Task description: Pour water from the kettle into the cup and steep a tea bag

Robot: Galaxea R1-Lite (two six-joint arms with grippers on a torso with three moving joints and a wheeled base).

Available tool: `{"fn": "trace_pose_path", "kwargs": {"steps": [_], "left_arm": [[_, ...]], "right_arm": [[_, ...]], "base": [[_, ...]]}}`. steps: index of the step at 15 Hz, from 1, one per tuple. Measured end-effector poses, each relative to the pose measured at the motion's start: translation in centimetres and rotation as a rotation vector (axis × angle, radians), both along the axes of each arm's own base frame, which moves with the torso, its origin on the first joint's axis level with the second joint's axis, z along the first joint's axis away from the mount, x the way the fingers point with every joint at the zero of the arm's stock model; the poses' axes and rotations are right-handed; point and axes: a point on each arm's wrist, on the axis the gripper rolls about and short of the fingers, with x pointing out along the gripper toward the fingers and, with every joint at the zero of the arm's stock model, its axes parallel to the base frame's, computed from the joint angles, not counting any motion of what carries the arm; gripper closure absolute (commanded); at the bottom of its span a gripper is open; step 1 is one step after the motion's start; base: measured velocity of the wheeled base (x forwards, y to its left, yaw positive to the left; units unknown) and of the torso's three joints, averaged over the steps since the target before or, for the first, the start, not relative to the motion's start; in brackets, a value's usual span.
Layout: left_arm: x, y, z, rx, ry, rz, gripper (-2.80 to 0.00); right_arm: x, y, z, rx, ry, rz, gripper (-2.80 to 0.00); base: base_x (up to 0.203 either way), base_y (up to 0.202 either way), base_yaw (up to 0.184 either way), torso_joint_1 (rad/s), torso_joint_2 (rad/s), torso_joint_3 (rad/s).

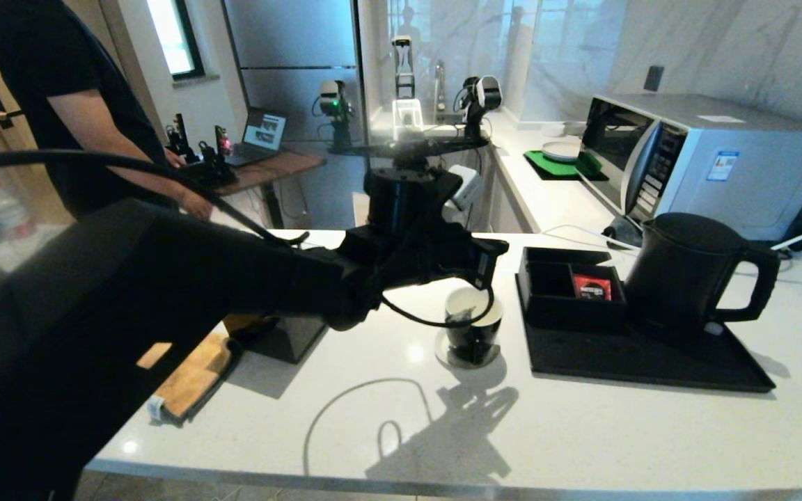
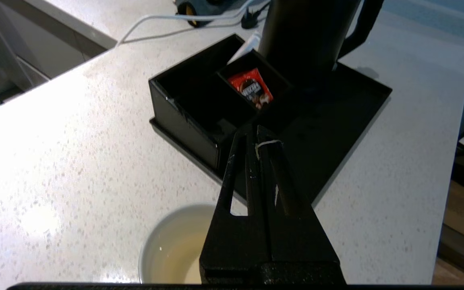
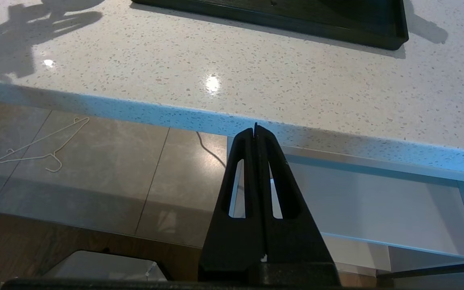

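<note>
The black cup (image 1: pixel 474 334) stands on a round coaster on the white counter, with pale yellowish water (image 2: pixel 167 253) in its white inside. My left gripper (image 1: pixel 482 278) hovers well above the cup's rim, shut on the tea bag's thin white string (image 2: pixel 268 143), which crosses one fingertip. The bag itself is hidden beneath the fingers in the left wrist view; a greyish shape (image 1: pixel 459 316) hangs inside the cup in the head view. The matte black kettle (image 1: pixel 686 278) stands upright on the tray to the right. My right gripper (image 3: pixel 255 128) is shut and empty, parked near the counter's front edge.
A black tray (image 1: pixel 651 362) carries the kettle and a black organizer box (image 1: pixel 554 299) holding a red sachet (image 1: pixel 592 287). A microwave (image 1: pixel 707 160) sits behind. A black tissue box (image 1: pixel 289 337) and a tan cloth (image 1: pixel 192 379) lie left of the cup. A person (image 1: pixel 74 104) stands back left.
</note>
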Motion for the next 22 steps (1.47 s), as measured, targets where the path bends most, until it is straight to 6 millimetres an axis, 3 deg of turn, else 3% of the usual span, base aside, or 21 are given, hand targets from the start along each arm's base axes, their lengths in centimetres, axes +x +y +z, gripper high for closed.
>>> {"fn": "trace_pose_path", "kwargs": {"steps": [6, 22], "left_arm": [[-0.7, 0.9, -0.3, 0.017, 0.016, 0.03, 0.0], [1.0, 2.0, 3.2, -0.03, -0.033, 0.068, 0.0]], "right_arm": [[0.0, 0.0, 0.0, 0.0, 0.0, 0.0, 0.0], [0.0, 0.0, 0.0, 0.0, 0.0, 0.0, 0.0]], "base": [[0.0, 0.0, 0.0, 0.0, 0.0, 0.0], [0.0, 0.0, 0.0, 0.0, 0.0, 0.0]]}}
